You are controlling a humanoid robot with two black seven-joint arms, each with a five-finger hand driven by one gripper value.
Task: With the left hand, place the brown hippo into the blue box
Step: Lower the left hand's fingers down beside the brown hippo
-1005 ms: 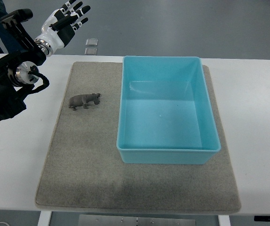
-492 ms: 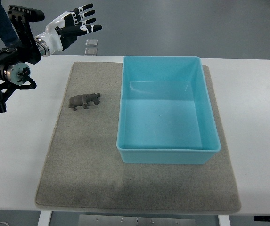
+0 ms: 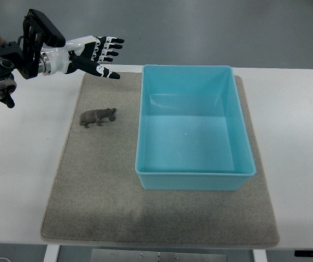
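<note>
The left hand hangs over the mat's far left corner, fingers spread wide and holding nothing, pointing toward three o'clock. The hippo lies on the mat at about six o'clock from the hand, well apart from it, just beside the box's left wall, at its nine o'clock. All rests on the white table.

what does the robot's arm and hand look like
The left hand is white with black finger segments and black fingertips. A silver ring marks the wrist. The left arm behind it is black and boxy, with a round silver joint cap near the picture's left edge.
</note>
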